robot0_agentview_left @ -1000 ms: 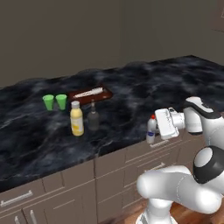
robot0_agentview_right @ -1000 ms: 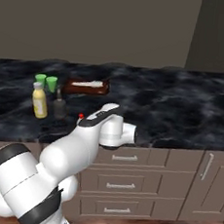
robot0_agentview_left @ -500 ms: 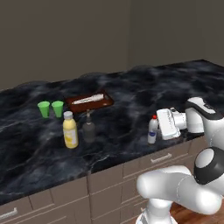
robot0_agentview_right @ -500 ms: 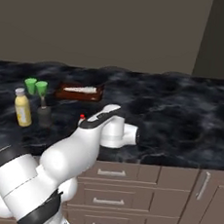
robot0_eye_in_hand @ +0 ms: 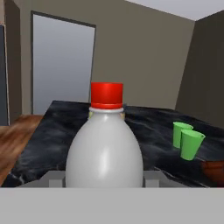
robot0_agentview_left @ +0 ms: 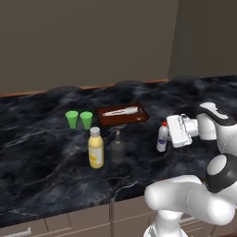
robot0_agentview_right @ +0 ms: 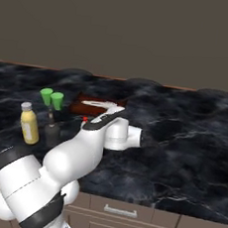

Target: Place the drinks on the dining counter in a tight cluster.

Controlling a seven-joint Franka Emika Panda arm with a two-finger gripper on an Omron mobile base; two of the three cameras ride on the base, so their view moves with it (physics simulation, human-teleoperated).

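Observation:
My gripper (robot0_agentview_left: 163, 139) is shut on the slim white red-capped bottle (robot0_agentview_left: 162, 137), holding it upright low over the dining counter (robot0_agentview_left: 46, 176). In the hand view the bottle (robot0_eye_in_hand: 105, 153) stands large between the fingertips (robot0_eye_in_hand: 54, 178). The yellow bottle (robot0_agentview_left: 96, 148) with its pale cap and the dark grey narrow-necked bottle (robot0_agentview_left: 117, 147) stand side by side on the counter, to the left of the held bottle. From the right base view the yellow bottle (robot0_agentview_right: 29, 123) and the grey one (robot0_agentview_right: 51, 129) are left of my arm.
Two green cups (robot0_agentview_left: 71, 119) (robot0_agentview_left: 86, 120) stand behind the yellow bottle, and they show too in the hand view (robot0_eye_in_hand: 187, 141). A brown tray (robot0_agentview_left: 122, 114) lies beside them further back. Black marble (robot0_agentview_right: 181, 158) stretches away to the right of my arm.
The whole picture has shifted, so the base has moved. The gripper keeps the same hold on the white bottle. The yellow and grey bottles now sit nearer to it in view.

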